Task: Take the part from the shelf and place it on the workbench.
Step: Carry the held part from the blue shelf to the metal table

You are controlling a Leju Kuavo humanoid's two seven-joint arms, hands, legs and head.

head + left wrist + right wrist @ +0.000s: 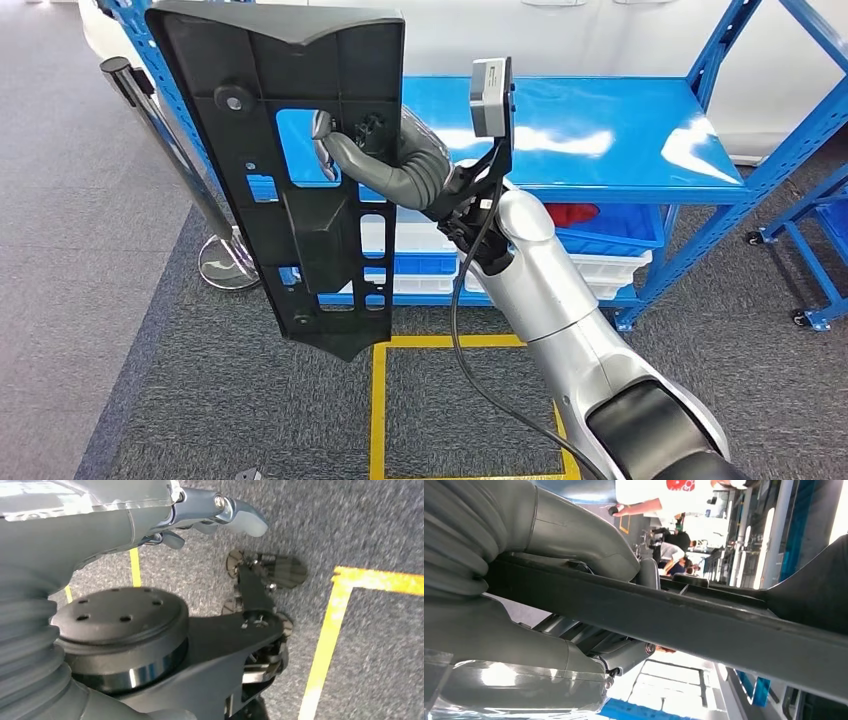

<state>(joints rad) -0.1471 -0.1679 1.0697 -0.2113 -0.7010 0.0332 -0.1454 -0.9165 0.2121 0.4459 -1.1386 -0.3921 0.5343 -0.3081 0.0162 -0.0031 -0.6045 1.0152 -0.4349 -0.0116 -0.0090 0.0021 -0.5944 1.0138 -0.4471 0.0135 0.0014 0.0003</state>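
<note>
The part [300,200] is a large black plastic panel with several cutouts, held upright in the air in front of the blue shelf [600,130]. My right hand [400,165] grips it, with the fingers hooked through a cutout near its upper middle. In the right wrist view the panel's edge [674,615] crosses the picture as a dark bar, clamped between the thumb and fingers of the right hand [574,535]. My left hand [200,510] hangs over the grey carpet and holds nothing, its fingers held out.
White and blue bins sit on the shelf's lower level, one with a red item [572,213]. A chrome stanchion with a round base [228,262] stands at the left. Yellow tape [380,400] marks a square on the carpet. A wheeled blue rack [810,250] stands at the right.
</note>
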